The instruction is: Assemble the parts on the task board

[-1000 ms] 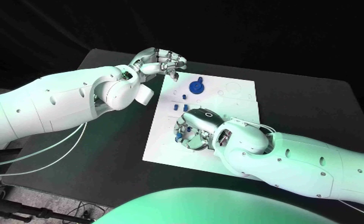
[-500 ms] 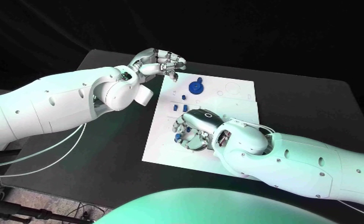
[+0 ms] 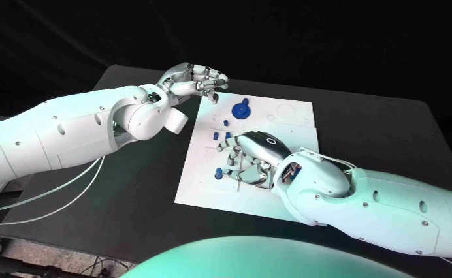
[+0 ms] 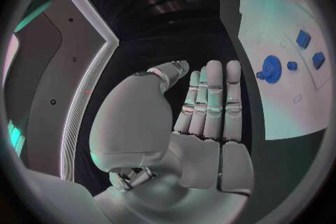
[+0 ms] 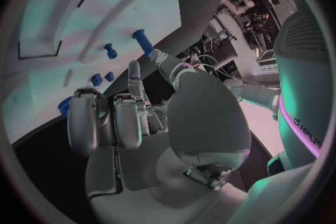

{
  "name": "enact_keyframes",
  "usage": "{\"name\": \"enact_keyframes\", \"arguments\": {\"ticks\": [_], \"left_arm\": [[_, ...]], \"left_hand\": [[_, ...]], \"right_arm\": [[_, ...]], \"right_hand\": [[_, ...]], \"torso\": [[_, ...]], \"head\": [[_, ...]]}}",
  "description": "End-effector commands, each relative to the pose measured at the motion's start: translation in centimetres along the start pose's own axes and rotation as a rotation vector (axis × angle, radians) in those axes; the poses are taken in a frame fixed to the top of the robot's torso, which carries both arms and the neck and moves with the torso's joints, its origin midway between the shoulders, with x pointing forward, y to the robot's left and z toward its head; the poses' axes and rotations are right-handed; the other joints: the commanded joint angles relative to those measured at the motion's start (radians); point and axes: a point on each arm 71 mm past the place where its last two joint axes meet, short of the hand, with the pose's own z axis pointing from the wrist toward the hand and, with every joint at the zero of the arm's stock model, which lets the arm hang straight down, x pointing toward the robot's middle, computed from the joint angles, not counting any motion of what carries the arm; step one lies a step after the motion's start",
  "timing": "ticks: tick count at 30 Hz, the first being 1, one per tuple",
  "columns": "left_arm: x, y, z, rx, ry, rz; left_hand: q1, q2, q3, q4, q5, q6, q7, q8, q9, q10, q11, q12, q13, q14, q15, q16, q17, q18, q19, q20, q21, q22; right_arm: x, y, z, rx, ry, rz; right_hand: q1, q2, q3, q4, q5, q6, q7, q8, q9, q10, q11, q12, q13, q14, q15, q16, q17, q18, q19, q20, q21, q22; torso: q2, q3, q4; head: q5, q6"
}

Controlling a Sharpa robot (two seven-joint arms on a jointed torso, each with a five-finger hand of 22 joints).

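- White rectangular task board (image 3: 287,109), flat on the black bench (image 3: 141,180), mid-bench.
- Round blue disc-shaped part with a small knob (image 3: 243,109), seated near the board's far edge; also seen from the left wrist (image 4: 271,69).
- Small blue block parts (image 3: 217,134), in a loose row on the board between the disc and the right hand.
- Small blue round part (image 3: 217,173), on the board's near-left area, just beside the right hand's fingers.
- Silver many-fingered right hand (image 3: 253,154), low over the board's middle, fingers curled downward; from the right wrist (image 5: 115,117), a blue cylindrical peg (image 5: 143,43) at the fingertip; cannot tell whether gripped or merely touched.
- Silver many-fingered left hand (image 3: 195,79), raised above the bench just off the board's far-left corner; from the left wrist (image 4: 210,103), fingers straight and side by side, nothing held.
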Motion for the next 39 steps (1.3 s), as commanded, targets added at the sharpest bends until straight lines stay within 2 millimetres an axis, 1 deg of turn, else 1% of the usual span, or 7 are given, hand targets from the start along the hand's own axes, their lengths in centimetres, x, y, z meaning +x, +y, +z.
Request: {"name": "enact_keyframes", "arguments": {"ticks": [1, 4, 6, 10, 16, 24, 39], "left_arm": [[0.2, 0.0, 0.0, 0.003, 0.018, -0.010], [0.1, 0.1, 0.0, 0.001, 0.015, -0.010], [0.0, 0.2, -0.1, -0.001, 0.012, -0.010], [-0.1, 0.3, -0.2, -0.003, 0.009, -0.010], [0.0, 0.4, -0.2, -0.004, 0.007, -0.013], [0.1, 0.3, -0.4, 0.002, 0.003, -0.014], [0.1, 0.3, -0.6, 0.004, 0.004, -0.015]], "left_hand": [[0.003, 0.010, -0.004, 0.002, 0.000, -0.007, -0.001, 0.003, 0.001, -0.005, 0.000, 0.004, -0.001, -0.001, 0.002, -0.004, -0.001, 0.018, 0.003, 0.000, -0.005, -0.001], [0.003, 0.010, -0.004, 0.002, 0.000, -0.007, -0.001, 0.003, 0.001, -0.005, 0.000, 0.004, -0.001, -0.001, 0.002, -0.004, -0.001, 0.018, 0.003, 0.000, -0.005, -0.001], [0.003, 0.010, -0.004, 0.002, 0.000, -0.007, -0.001, 0.003, 0.001, -0.005, 0.000, 0.004, -0.001, -0.001, 0.002, -0.004, -0.001, 0.018, 0.003, 0.000, -0.005, -0.001], [0.003, 0.010, -0.004, 0.002, 0.000, -0.007, -0.001, 0.003, 0.001, -0.005, 0.000, 0.004, -0.001, -0.001, 0.002, -0.004, -0.001, 0.018, 0.003, 0.000, -0.005, -0.001], [0.003, 0.010, -0.004, 0.002, 0.000, -0.007, -0.001, 0.003, 0.001, -0.005, 0.000, 0.004, -0.001, -0.001, 0.002, -0.004, -0.001, 0.018, 0.003, 0.000, -0.005, -0.001], [0.002, 0.010, -0.005, 0.002, 0.000, -0.007, -0.001, 0.004, 0.001, -0.006, 0.000, 0.004, -0.002, -0.001, 0.002, -0.004, -0.002, 0.018, 0.004, 0.000, -0.006, -0.001], [0.002, 0.010, -0.005, 0.002, 0.000, -0.007, -0.001, 0.004, 0.001, -0.006, 0.000, 0.004, -0.002, -0.001, 0.002, -0.004, -0.002, 0.018, 0.004, 0.000, -0.006, -0.001]], "right_arm": [[-1.6, -0.3, -0.7, 0.006, -0.067, 0.083], [-3.0, -1.4, -1.6, 0.056, -0.048, 0.139], [-4.1, -2.7, -2.7, 0.129, -0.019, 0.216], [-5.4, -4.8, -4.9, 0.223, -0.006, 0.291], [-6.8, -8.4, -8.5, 0.368, -0.010, 0.327], [-7.2, -11.0, -12.2, 0.509, -0.010, 0.254], [-4.4, -11.4, -13.1, 0.592, 0.041, 0.129]], "right_hand": [[0.010, 0.002, -0.009, 0.006, 0.008, 0.027, 0.005, 0.018, 0.004, 0.017, -0.001, 0.013, 0.010, 0.041, -0.006, -0.001, 0.000, -0.008, 0.018, -0.007, 0.001, 0.203], [-0.015, -0.009, -0.031, 0.028, 0.011, 0.062, 0.010, 0.043, 0.010, 0.020, 0.006, 0.024, 0.023, 0.041, 0.000, -0.001, -0.003, -0.008, 0.017, -0.004, -0.002, 0.202], [-0.042, -0.012, -0.094, 0.061, 0.042, 0.063, 0.014, 0.052, 0.009, 0.022, 0.015, 0.043, 0.042, 0.041, 0.007, 0.001, 0.000, -0.008, 0.017, 0.002, -0.001, 0.203], [0.013, 0.035, -0.323, 0.164, 0.054, 0.083, 0.003, 0.103, 0.015, 0.016, 0.002, 0.180, 0.167, 0.043, -0.001, 0.010, 0.011, -0.009, 0.020, -0.004, 0.009, 0.205], [0.090, 0.043, -0.328, 0.246, 0.060, 0.123, -0.028, 0.179, 0.053, -0.031, -0.031, 0.492, 0.434, 0.051, -0.029, 0.023, 0.029, -0.021, 0.044, -0.029, 0.069, 0.221], [0.044, 0.046, -0.367, 0.255, 0.055, 0.145, -0.042, 0.220, 0.085, 0.101, -0.042, 0.993, 0.874, 0.077, -0.039, 0.083, 0.161, -0.036, 0.073, -0.037, 0.147, 0.241], [-0.023, 0.063, -0.426, 0.259, 0.030, 0.162, -0.049, 0.239, 0.100, 0.151, -0.046, 1.139, 1.009, 0.091, -0.040, 0.115, 0.245, -0.047, 0.091, -0.037, 0.196, 0.255]], "torso": [[-0.004, -0.0002, -0.0028], [-0.007, -0.0006, -0.0058], [-0.010, -0.0011, -0.0085], [-0.014, -0.0008, -0.0134], [-0.018, -0.0002, -0.0171], [-0.019, -0.0026, -0.0253], [-0.019, -0.0042, -0.0244]], "head": [[-0.013, 0.006], [-0.021, 0.009], [-0.034, 0.012], [-0.044, 0.015], [-0.083, 0.016], [-0.121, 0.014], [-0.128, 0.006]]}}
